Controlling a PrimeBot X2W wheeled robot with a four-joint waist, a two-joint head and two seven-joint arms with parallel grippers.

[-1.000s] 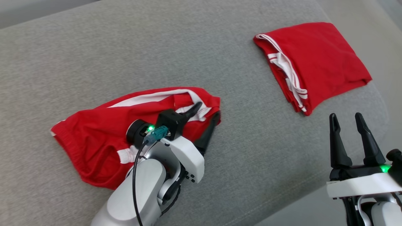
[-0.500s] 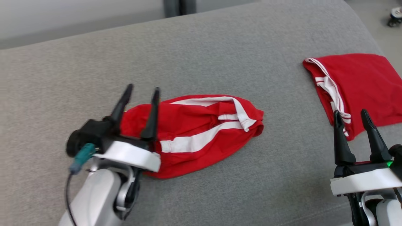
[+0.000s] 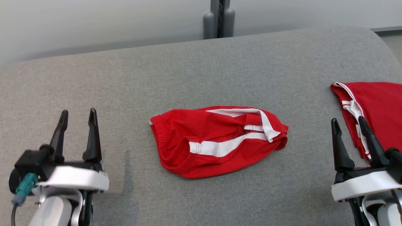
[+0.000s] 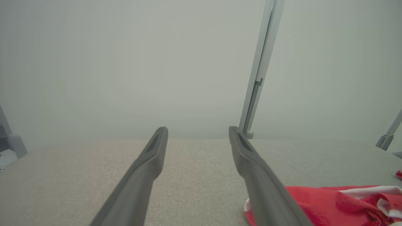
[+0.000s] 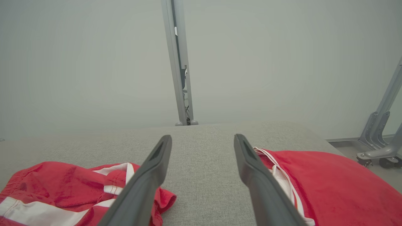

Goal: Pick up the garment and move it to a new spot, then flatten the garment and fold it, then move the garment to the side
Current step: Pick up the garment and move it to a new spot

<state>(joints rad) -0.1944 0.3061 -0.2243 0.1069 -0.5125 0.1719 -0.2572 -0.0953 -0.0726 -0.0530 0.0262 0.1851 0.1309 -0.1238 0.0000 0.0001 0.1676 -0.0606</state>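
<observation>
The crumpled red garment (image 3: pixel 216 141), shorts with white stripes and an elastic waistband, lies loose in the middle of the grey cushion (image 3: pixel 201 72), its waistband end turned toward the left edge. Nothing touches it. The left gripper (image 3: pixel 78 110) hovers near the front left corner, well apart from the garment, its fingers (image 3: pixel 93 135) spread wide and empty. The right gripper (image 3: pixel 347 120) hangs near the front right corner, its fingers also wide and holding nothing. Just beyond it a second red garment (image 3: pixel 377 103), folded flat with white trim along one side, lies at the right edge of the cushion. A grey metal post (image 3: pixel 219 18) stands behind the far edge
</observation>
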